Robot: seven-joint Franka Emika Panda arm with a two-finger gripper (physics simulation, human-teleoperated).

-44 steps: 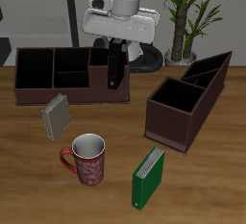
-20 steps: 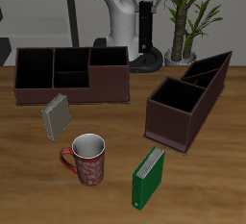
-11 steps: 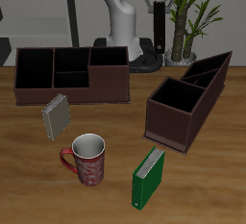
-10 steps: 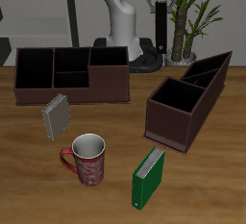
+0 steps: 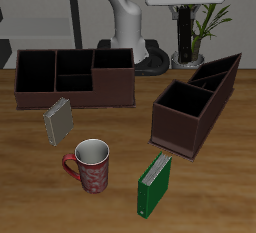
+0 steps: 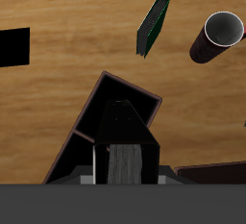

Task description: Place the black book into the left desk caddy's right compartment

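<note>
Two books lie out front on the bench [image 5: 225, 192]: the green book [image 5: 154, 184] nearest its front edge beside the red mug [image 5: 91, 165], the grey book [image 5: 58, 121] a little farther back. Behind them sits the left desk caddy [image 5: 193, 105], compartments open. High above the right desk caddy the pincer [image 5: 191, 9] pinches the black book [image 5: 191, 37], hanging upright over the caddy's far end.

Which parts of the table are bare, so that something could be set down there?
Bare wood lies between the red mug and the left desk caddy, and along the front edge beyond the green book. It is tight between the grey book and the long caddy.
</note>
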